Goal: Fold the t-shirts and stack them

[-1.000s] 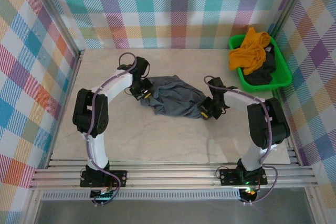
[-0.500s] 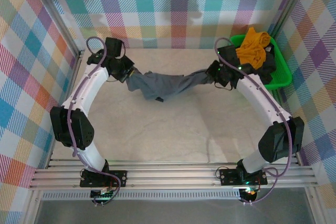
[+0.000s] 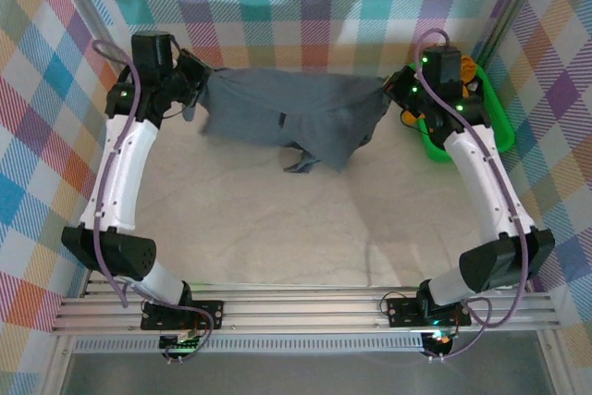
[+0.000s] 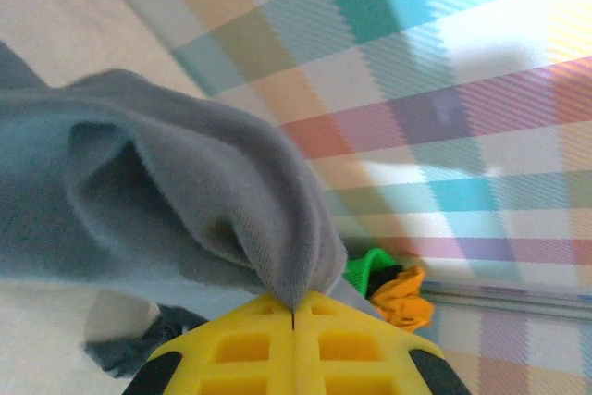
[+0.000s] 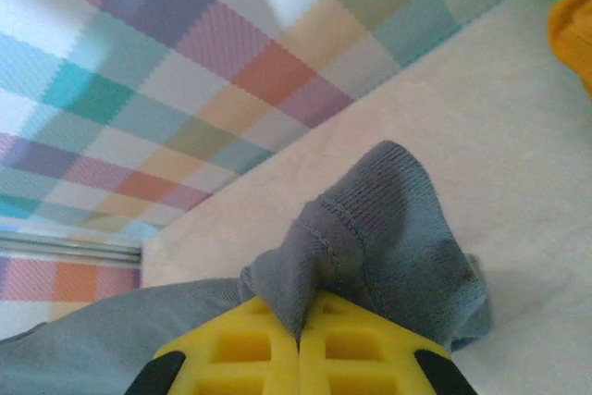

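Observation:
The slate-grey t-shirt (image 3: 296, 113) hangs stretched in the air between both arms, high over the back of the table, its lower folds drooping toward the tabletop. My left gripper (image 3: 202, 88) is shut on its left end; in the left wrist view the cloth (image 4: 185, 201) bunches out of the closed yellow fingers (image 4: 242, 347). My right gripper (image 3: 396, 90) is shut on the right end, a hemmed edge (image 5: 370, 228) pinched between its yellow fingers (image 5: 242, 351). The mustard-orange t-shirt (image 3: 467, 71) lies in the green bin, and a dark charcoal one (image 4: 387, 275) shows beside it.
The green bin (image 3: 498, 117) stands at the back right corner, partly behind my right arm. Plaid walls (image 3: 305, 6) close in the back and both sides. The pale tabletop (image 3: 305, 219) spreads below the hanging shirt.
Both arms have lifted and spread apart toward the back corners, raising the grey shirt from a crumpled heap on the table into a wide hanging span.

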Robot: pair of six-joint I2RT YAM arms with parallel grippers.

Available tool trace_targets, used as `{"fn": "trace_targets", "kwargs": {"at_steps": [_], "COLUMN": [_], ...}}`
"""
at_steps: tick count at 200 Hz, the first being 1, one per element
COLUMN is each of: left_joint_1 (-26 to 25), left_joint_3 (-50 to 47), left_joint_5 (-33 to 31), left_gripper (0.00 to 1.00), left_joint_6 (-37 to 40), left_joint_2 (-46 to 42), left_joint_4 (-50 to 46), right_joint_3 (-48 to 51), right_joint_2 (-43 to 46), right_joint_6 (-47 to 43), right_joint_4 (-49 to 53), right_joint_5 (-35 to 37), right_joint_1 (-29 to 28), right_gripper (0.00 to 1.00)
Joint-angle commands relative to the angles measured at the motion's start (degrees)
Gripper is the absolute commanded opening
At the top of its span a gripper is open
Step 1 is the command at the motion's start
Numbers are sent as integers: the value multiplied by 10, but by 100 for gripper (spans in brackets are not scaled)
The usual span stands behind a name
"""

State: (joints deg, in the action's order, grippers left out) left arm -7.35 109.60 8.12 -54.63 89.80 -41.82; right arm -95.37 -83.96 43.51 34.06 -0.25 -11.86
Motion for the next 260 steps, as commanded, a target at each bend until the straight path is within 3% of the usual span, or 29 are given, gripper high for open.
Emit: {"fn": "trace_targets", "kwargs": {"at_steps": [1, 32, 56, 90, 135, 157, 175, 196, 208, 220, 248, 260], "left_joint_1": [8, 8, 8, 6, -2, -7, -9, -6, -1, 6, 37, 52], "left_joint_3": [25, 31, 76, 213, 464, 496, 496, 497, 496, 497, 496, 497], "left_joint_5": [3, 38, 70, 114, 151, 157, 150, 136, 125, 119, 115, 103], "left_gripper": [0, 0, 0, 0, 0, 0, 0, 0, 0, 0, 34, 66], "left_joint_6": [7, -7, -34, -90, -179, -234, -248, -254, -257, -258, -217, -174], "left_joint_2": [-24, -11, 51, 184, 372, 412, 424, 436, 448, 463, 489, 486], "left_joint_4": [44, 77, 94, 131, 170, 232, 264, 289, 293, 285, 196, 120], "right_joint_3": [-4, 2, -8, -31, -50, -67, -90, -108, -94, -62, 24, 40], "right_joint_2": [42, 63, 73, 84, 131, 152, 152, 124, 105, 90, 25, -29], "right_joint_6": [-25, -24, -23, -12, -29, -46, -55, -28, -14, -32, -70, -51], "right_joint_4": [-65, -86, -102, -134, -186, -201, -208, -216, -216, -205, -214, -237], "right_joint_5": [-42, -87, -96, -99, -88, -99, -151, -281, -341, -357, -353, -372], "right_joint_1": [12, 24, 30, 55, 70, 72, 72, 66, 32, -32, -206, -264], "right_gripper": [0, 0, 0, 0, 0, 0, 0, 0, 0, 0, 0, 2]}}
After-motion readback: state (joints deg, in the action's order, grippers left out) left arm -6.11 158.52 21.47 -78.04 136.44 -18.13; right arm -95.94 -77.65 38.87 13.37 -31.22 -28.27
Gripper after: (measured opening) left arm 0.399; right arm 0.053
